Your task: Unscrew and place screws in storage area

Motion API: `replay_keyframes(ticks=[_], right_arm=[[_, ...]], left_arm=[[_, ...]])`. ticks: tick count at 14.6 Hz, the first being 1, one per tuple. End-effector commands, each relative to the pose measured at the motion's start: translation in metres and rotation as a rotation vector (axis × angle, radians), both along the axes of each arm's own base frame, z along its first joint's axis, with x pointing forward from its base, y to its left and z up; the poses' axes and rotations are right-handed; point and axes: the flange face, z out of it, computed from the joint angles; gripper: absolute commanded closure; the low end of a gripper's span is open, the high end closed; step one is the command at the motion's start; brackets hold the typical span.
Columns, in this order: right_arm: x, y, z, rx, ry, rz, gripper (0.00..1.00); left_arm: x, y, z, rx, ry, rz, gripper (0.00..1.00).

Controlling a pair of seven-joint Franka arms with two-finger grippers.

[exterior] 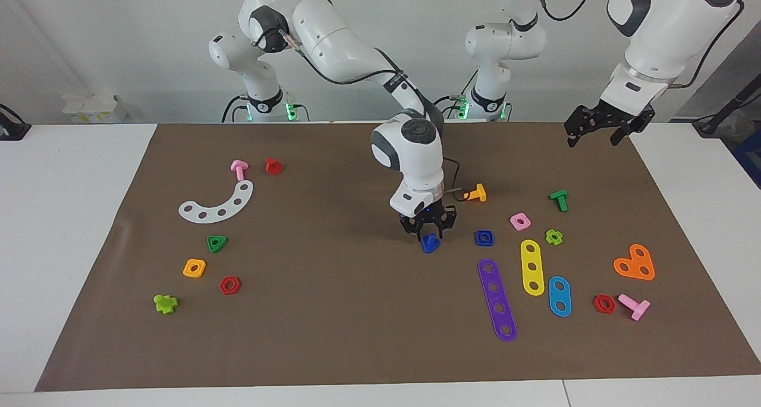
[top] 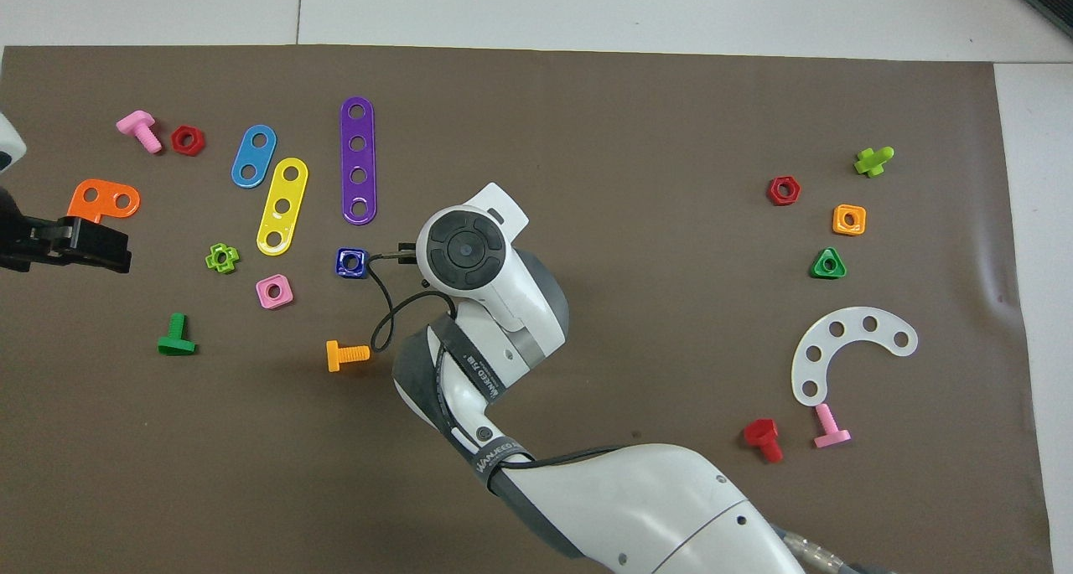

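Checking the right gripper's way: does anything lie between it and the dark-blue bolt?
Nothing: in the facing view the right gripper is down around the dark-blue bolt.

Robotics lab, two white arms mounted at a white table (exterior: 71, 217), brown mat (exterior: 333, 312), scattered plastic toy hardware

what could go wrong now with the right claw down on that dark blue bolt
The right claw sits low around the dark blue bolt, whose small wedge shape could squirt out sideways. The blue square nut lies close beside it and could get bumped when the claw lifts or swings.
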Motion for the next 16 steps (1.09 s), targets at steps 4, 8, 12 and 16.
replay_keyframes(ticks=[4, 8, 12, 16], right_arm=[[-0.0021, 0.0008, 0.0046, 0.026, -0.016, 0.024, 0.48], [-0.0018, 0.0050, 0.0078, 0.043, -0.049, 0.029, 0.53], [-0.0022, 0.0059, 0.0080, 0.031, -0.065, 0.044, 0.53], [-0.0014, 0.0044, 0.0060, 0.034, -0.079, 0.053, 0.94]], left_arm=[[-0.0058, 0.0061, 0.0034, -0.032, -0.022, 0.024, 0.00], [-0.0048, 0.0059, 0.0029, -0.034, -0.030, 0.023, 0.00], [-0.0030, 0.0075, 0.0036, -0.035, -0.045, 0.024, 0.00], [-0.0003, 0.0092, 0.0073, -0.036, -0.068, 0.037, 0.00]])
